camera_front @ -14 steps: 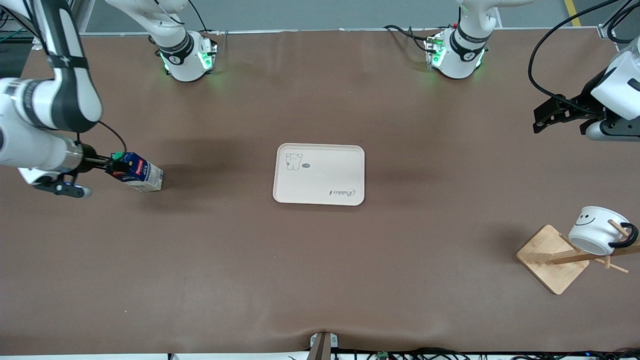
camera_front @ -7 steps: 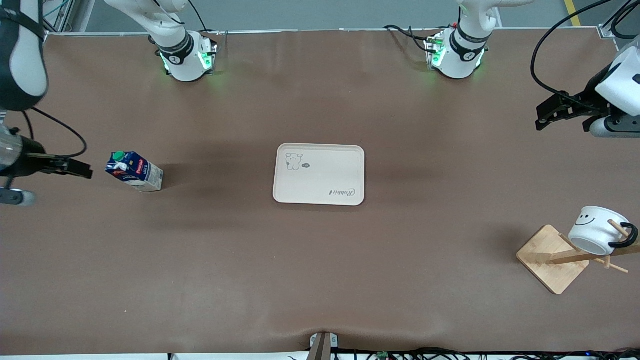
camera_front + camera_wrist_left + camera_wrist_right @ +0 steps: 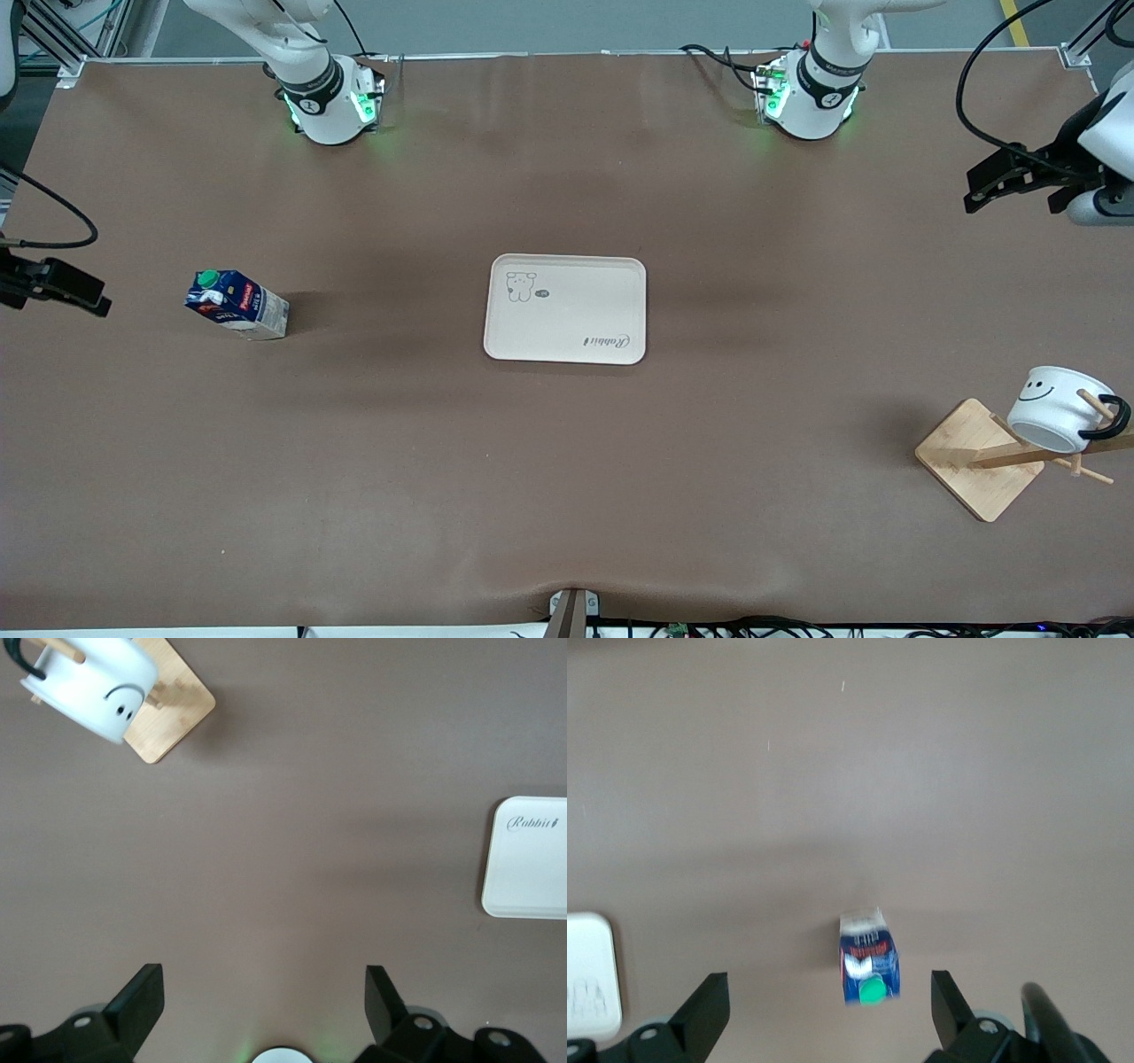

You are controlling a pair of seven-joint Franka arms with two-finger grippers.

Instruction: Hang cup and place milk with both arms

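Front view: the milk [image 3: 236, 304] stands on the table toward the right arm's end, well apart from the white tray [image 3: 565, 308] at mid-table. The cup [image 3: 1059, 408] hangs by its black handle on a peg of the wooden rack [image 3: 979, 458] toward the left arm's end. The right gripper [image 3: 60, 291] is up beside the milk, the left gripper [image 3: 1001, 177] raised over the table's end.

Left wrist view: the left gripper's [image 3: 264, 1010] fingers spread wide, empty, with cup [image 3: 93, 682] and rack [image 3: 173, 713] below.

Right wrist view: the right gripper [image 3: 830, 1008] gapes wide, empty, over the upright milk [image 3: 869, 958]
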